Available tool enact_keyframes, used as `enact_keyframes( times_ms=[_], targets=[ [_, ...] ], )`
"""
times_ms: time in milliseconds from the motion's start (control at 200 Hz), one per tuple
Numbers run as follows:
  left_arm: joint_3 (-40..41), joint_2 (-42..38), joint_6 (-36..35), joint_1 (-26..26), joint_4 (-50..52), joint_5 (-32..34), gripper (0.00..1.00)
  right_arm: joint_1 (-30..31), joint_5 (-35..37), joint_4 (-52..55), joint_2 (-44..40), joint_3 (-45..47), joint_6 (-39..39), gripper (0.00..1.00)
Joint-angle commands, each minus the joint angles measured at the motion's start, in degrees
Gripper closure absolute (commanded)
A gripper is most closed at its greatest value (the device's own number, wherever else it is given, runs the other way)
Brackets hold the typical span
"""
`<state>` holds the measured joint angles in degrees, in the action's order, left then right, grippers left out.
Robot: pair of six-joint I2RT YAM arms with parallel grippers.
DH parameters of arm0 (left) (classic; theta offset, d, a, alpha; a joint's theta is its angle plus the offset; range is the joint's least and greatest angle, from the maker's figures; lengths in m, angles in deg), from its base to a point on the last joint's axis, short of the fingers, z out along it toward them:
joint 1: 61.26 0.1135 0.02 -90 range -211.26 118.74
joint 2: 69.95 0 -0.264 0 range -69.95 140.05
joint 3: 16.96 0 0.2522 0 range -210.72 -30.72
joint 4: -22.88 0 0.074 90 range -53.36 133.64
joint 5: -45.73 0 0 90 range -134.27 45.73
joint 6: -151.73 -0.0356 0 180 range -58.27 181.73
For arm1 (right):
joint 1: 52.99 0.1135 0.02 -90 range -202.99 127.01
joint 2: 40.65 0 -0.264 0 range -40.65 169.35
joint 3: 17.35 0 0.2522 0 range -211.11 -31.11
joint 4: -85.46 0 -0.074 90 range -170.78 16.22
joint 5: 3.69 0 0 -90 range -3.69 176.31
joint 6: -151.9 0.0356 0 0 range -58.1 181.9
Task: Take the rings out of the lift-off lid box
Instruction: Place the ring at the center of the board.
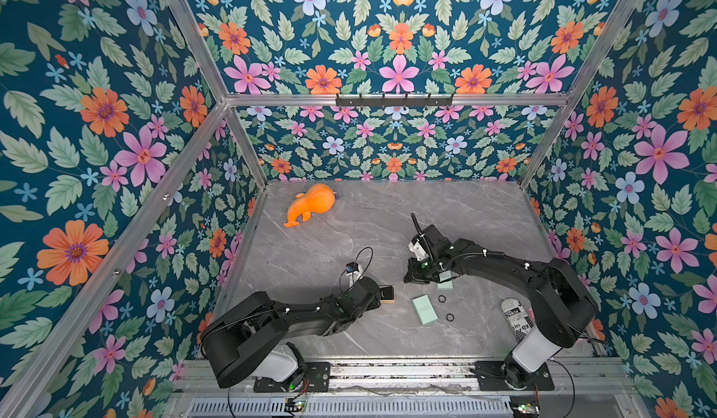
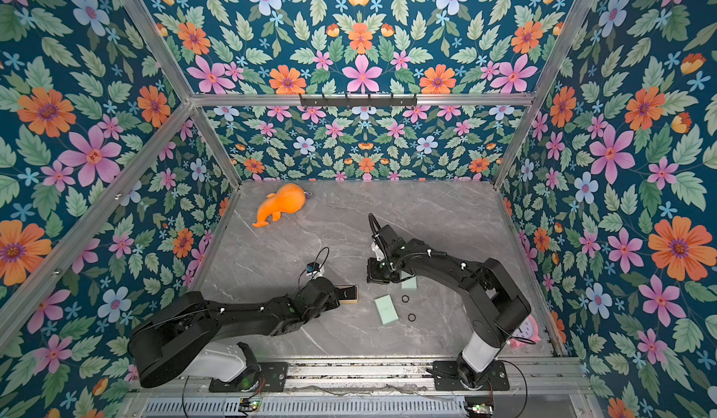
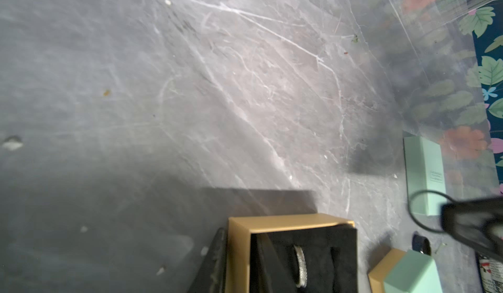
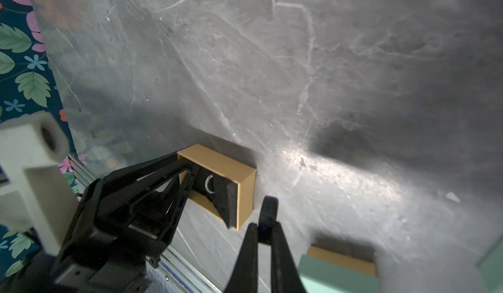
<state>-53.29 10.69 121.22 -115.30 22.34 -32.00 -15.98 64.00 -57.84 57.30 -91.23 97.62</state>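
While the right gripper [image 4: 264, 225] is pinched tight on a black ring [image 4: 268, 210], held on edge between its tips, the left gripper [image 4: 187, 169] is letting go of one wall of the open tan box [image 4: 217, 159] over on the left. Two loose black rings [image 1: 442, 299] lie flat beside the mint-green lid [image 1: 425, 309], back toward the robot's edge of the table [image 1: 349, 241] on the right arm's side, so I'd guess the drop-off is that way. One sparkly silver ring [image 3: 300, 267] sits upright in the box's foam slot, left arm nearest.

Orange plush toy [image 1: 310, 203], newsprint bundle [image 1: 513, 313], marble tabletop [image 1: 446, 210]
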Motion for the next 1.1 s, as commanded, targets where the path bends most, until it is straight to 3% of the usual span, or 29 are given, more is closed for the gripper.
enact_keyframes(
  times_ms=[0, 270, 560, 680, 920, 1095],
  targets=[
    [1.1, -0.5, 1.7, -0.1, 9.7, 0.2, 0.77, -0.9, -2.7, -0.7, 2.3, -0.2, -1.2, 0.97],
    [2.7, -4.4, 6.2, -0.8, 11.1, 3.5, 0.77, -1.4, -0.8, 0.6, 4.5, -0.9, -1.5, 0.94],
    [2.0, -5.3, 9.8, -2.6, 11.8, 6.4, 0.76, -1.4, 7.0, 7.1, 3.0, -2.3, -3.5, 0.67],
    [1.7, -4.9, 10.7, -3.2, 11.8, 7.3, 0.76, 0.8, 12.3, 10.9, 0.6, -3.8, -4.0, 0.63],
    [1.6, -5.6, 12.9, -4.1, 10.9, 8.8, 0.76, 10.4, 11.5, 11.3, -1.5, -8.0, -2.0, 0.62],
    [2.5, -7.4, 14.0, -4.4, 10.7, 9.9, 0.77, 12.5, 8.2, 8.4, 0.0, -8.9, 0.4, 0.67]
  ],
)
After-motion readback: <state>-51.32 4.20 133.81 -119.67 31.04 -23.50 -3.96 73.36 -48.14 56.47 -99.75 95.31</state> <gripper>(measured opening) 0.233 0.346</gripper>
